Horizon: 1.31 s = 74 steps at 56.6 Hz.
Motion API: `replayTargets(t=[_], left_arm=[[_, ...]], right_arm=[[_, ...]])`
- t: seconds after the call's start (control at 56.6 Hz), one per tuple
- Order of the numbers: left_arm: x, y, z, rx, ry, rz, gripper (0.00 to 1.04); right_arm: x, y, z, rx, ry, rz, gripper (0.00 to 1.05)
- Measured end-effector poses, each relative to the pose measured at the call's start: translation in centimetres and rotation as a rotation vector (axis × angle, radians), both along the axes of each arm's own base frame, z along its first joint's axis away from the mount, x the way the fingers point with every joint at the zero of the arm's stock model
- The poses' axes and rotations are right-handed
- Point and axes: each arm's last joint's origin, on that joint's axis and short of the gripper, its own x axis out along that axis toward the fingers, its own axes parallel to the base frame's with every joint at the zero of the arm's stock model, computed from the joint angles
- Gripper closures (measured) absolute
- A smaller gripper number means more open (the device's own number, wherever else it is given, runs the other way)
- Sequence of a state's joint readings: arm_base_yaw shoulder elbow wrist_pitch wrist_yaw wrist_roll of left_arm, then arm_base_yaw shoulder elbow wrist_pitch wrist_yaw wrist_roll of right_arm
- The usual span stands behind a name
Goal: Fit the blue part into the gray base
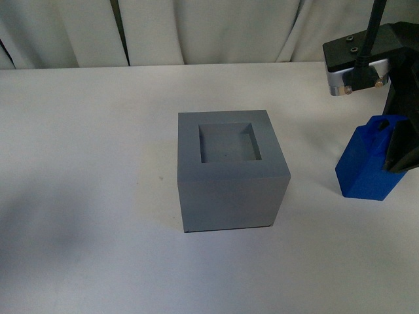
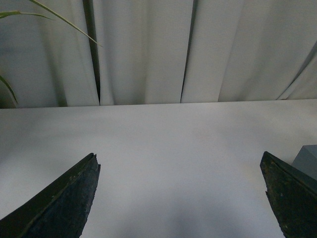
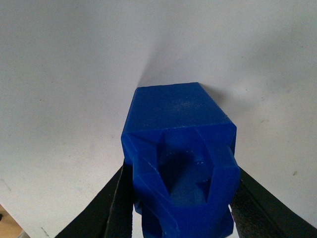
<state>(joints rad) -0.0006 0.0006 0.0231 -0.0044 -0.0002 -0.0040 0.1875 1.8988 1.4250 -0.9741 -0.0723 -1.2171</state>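
Note:
The gray base (image 1: 230, 171) is a matte gray cube with a square recess in its top face, standing mid-table in the front view. A corner of it shows in the left wrist view (image 2: 308, 159). The blue part (image 1: 368, 163) stands on the table to the right of the base, apart from it. My right gripper (image 1: 395, 145) is shut on its looped handle. In the right wrist view the blue part (image 3: 179, 148) sits between the two black fingers (image 3: 111, 208). My left gripper (image 2: 181, 198) is open and empty above bare table.
A white table (image 1: 85, 163) bears everything. White curtains (image 1: 196, 29) hang along the far edge. A green plant leaf (image 2: 54, 17) shows in the left wrist view near the curtain.

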Motion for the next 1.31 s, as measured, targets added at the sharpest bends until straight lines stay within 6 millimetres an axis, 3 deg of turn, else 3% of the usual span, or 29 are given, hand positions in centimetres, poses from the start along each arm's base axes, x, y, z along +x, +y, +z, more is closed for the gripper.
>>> replayTargets(t=[0.194, 0.424, 0.512, 0.795, 1.113, 1.307], left_arm=[[0.0, 0.0, 0.0, 0.0, 0.0, 0.0, 0.06], [0.0, 0.0, 0.0, 0.0, 0.0, 0.0, 0.06], [0.0, 0.0, 0.0, 0.0, 0.0, 0.0, 0.06], [0.0, 0.0, 0.0, 0.0, 0.0, 0.0, 0.06], [0.0, 0.0, 0.0, 0.0, 0.0, 0.0, 0.06], [0.0, 0.0, 0.0, 0.0, 0.0, 0.0, 0.06]], right_arm=[[0.1, 0.1, 0.9, 0.003, 0.009, 0.004, 0.58], [1.1, 1.3, 5.5, 0.049, -0.066, 0.024, 0.58], [1.1, 2.7, 7.6, 0.083, -0.094, 0.048, 0.58], [-0.1, 6.8, 11.7, 0.149, -0.141, 0.132, 0.58], [-1.1, 11.7, 10.1, 0.159, -0.085, 0.212, 0.58], [-1.7, 13.1, 9.7, 0.16, -0.069, 0.238, 0.58]])
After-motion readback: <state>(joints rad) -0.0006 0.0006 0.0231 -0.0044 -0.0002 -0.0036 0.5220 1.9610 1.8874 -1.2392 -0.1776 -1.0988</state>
